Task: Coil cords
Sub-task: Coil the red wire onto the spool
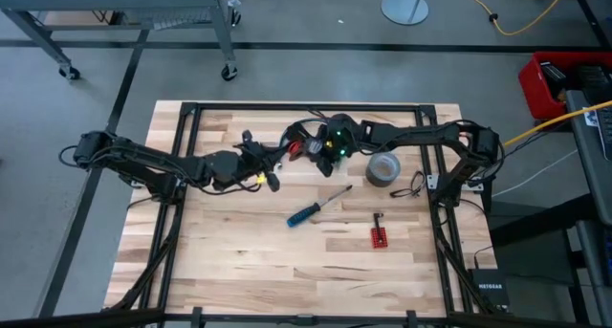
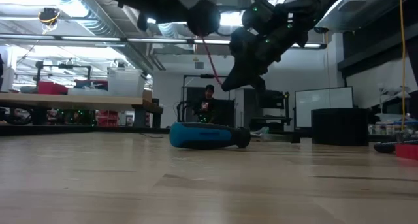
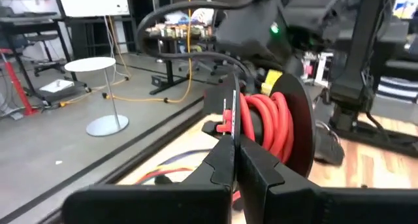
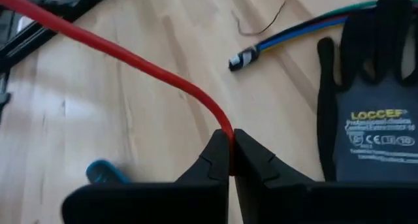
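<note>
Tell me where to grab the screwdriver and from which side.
Take the screwdriver by its blue handle, from above, pincer closing across it: it lies flat on the table, and the handle is its thickest part.

Even overhead light — ceiling glare in the low view, blurred foreground fingers (image 4: 215, 160).

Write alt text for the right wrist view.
The right gripper is shut on a red cord that runs off across the wooden table. Beyond lie a black-and-grey work glove and a bundle of coloured wires.
</note>
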